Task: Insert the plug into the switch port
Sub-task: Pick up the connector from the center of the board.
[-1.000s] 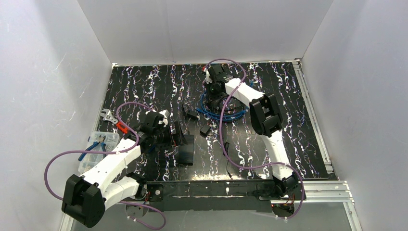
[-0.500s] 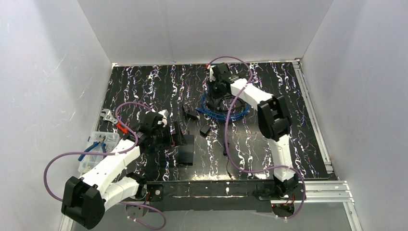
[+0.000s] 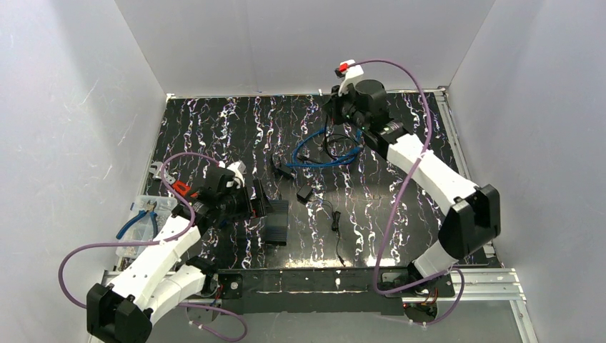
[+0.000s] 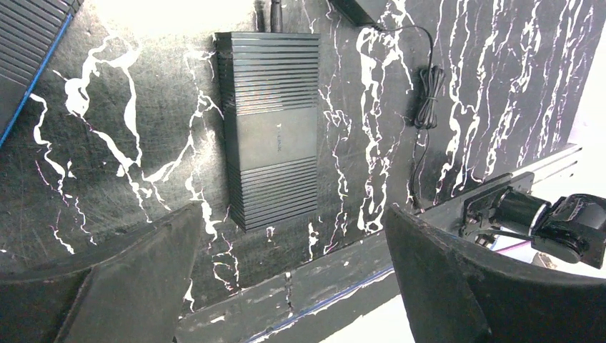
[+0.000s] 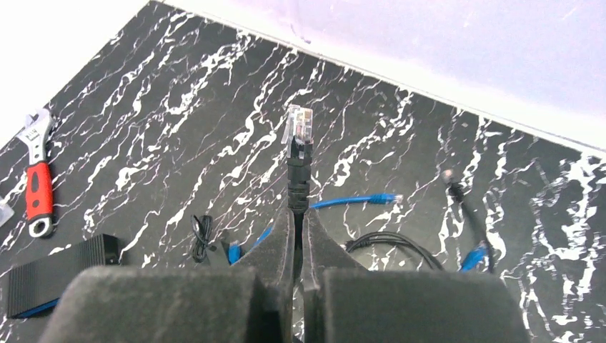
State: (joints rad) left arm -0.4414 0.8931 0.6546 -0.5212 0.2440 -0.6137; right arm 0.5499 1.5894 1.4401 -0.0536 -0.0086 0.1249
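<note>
The left arm (image 3: 154, 257) reaches from the near left base toward the middle, elbow near, with the left gripper (image 3: 259, 202) low and level, jaws spread wide. The right arm (image 3: 429, 171) stretches from the near right base to the far middle, the right gripper (image 5: 297, 218) held high, fingers pinched on the plug (image 5: 300, 128) cable

The right hand (image 3: 334, 108) hangs raised over the far side of the black white-veined bench (image 3: 214, 128). A thin black cable (image 3: 327, 141) droops from it onto the loose blue cable coil (image 3: 325, 156). The left hand (image 3: 257, 204) sits low just beside the black ribbed switch box (image 3: 276, 221), near the bench's front edge.
</note>
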